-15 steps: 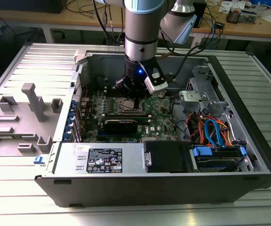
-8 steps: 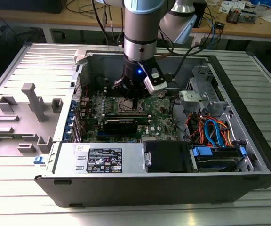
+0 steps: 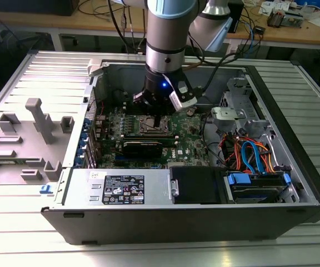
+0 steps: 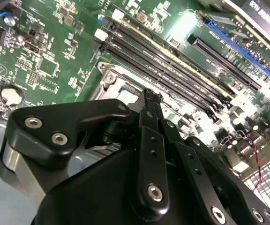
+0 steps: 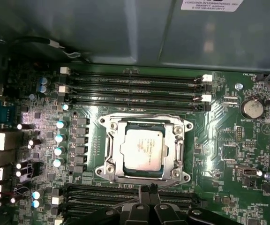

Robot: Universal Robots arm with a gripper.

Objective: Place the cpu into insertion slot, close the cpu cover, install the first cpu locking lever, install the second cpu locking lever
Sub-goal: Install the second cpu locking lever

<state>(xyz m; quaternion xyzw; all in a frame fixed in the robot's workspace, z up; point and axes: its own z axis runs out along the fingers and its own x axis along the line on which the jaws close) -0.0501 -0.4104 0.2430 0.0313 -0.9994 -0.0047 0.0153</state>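
The cpu (image 5: 142, 149) lies flat in the insertion slot (image 5: 108, 123) on the green board, its silver top showing. The cpu cover (image 5: 115, 151) is down over it, and its metal frame rings the chip. In the first wrist view my gripper (image 5: 149, 189) is shut, with its black tips at the socket edge that faces the memory sticks. A thin metal rod runs slantwise just by the tips. The second wrist view shows the same shut gripper (image 4: 152, 95) over the socket's rim. In the exterior view the gripper (image 3: 158, 118) hangs low over the insertion slot (image 3: 149, 126).
Long black memory sticks (image 5: 135, 86) lie on both sides of the socket. A round coin battery (image 5: 252, 108) and capacitors (image 5: 59, 137) stand on the board. The open computer case (image 3: 293, 139) walls surround it, with a drive cage and cables (image 3: 249, 156) at the exterior view's right.
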